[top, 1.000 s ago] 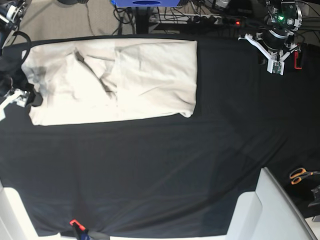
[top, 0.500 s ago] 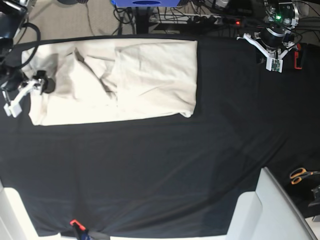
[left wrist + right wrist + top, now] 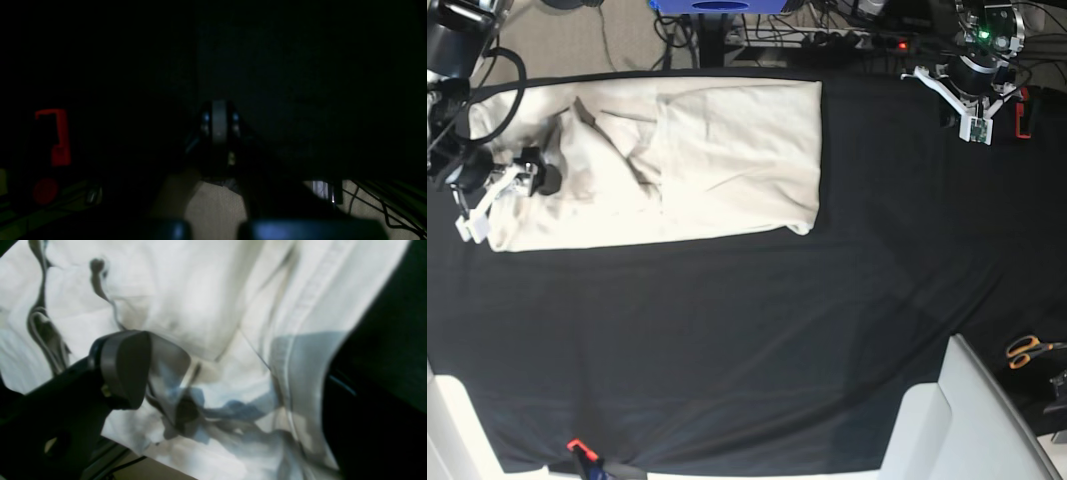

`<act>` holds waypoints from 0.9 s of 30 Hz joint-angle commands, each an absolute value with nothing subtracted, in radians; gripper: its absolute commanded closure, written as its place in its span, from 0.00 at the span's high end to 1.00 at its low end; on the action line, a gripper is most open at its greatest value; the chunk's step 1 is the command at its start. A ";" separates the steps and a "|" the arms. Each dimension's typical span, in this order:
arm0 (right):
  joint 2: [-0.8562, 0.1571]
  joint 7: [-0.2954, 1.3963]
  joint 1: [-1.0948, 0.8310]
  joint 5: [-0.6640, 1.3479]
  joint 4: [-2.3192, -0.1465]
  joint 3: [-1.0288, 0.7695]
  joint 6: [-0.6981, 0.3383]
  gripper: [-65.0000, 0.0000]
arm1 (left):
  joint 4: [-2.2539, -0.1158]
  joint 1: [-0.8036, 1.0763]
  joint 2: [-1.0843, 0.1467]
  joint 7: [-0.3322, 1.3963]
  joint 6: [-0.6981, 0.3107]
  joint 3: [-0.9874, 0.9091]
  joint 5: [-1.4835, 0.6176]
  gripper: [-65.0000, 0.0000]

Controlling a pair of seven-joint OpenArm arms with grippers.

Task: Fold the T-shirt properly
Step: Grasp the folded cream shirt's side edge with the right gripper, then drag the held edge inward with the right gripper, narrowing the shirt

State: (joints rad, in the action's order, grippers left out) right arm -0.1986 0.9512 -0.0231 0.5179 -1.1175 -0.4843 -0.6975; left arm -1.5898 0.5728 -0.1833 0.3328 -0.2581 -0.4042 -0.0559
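T-shirt (image 3: 667, 165) flat at tablecloth (image 3: 757, 340) far edge | right claw (image 3: 502, 195) gaping over its end, empty | left claw (image 3: 975, 125) closed, empty

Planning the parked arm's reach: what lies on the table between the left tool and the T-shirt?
Only bare black tablecloth shows between the left tool and the T-shirt in the base view.

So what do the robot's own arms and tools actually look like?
The left tool has white plastic fingers on a black wrist showing a green light and small circuit board. The right tool also has white fingers, with black rounded pads, on a black arm trailing a looping black cable.
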 commanded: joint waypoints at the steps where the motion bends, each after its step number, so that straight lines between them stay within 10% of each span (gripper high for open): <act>1: -0.160 1.047 -0.042 0.490 -1.099 -0.461 -0.698 0.86 | -1.603 0.564 -0.193 0.317 -0.251 -0.406 -0.054 0.00; 5: -0.156 1.044 -0.042 0.490 -1.099 -0.443 -0.698 0.67 | -1.563 0.555 -0.193 0.317 -0.251 -0.389 -0.053 0.00; 11: -0.157 1.043 -0.038 0.484 -1.101 -0.441 -0.698 0.00 | -1.555 0.544 -0.193 0.317 -0.251 -0.387 -0.053 0.00; 27: -0.305 1.041 -0.013 0.483 -1.251 -0.443 -0.698 0.01 | -1.555 0.549 -0.194 0.317 -0.251 -0.397 -0.053 0.00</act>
State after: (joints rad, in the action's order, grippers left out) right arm -0.2886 1.0481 -0.0250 0.4721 -1.2373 -0.4347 -0.6968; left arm -1.5398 0.5430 -0.1833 0.3325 -0.2588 -0.3893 -0.0528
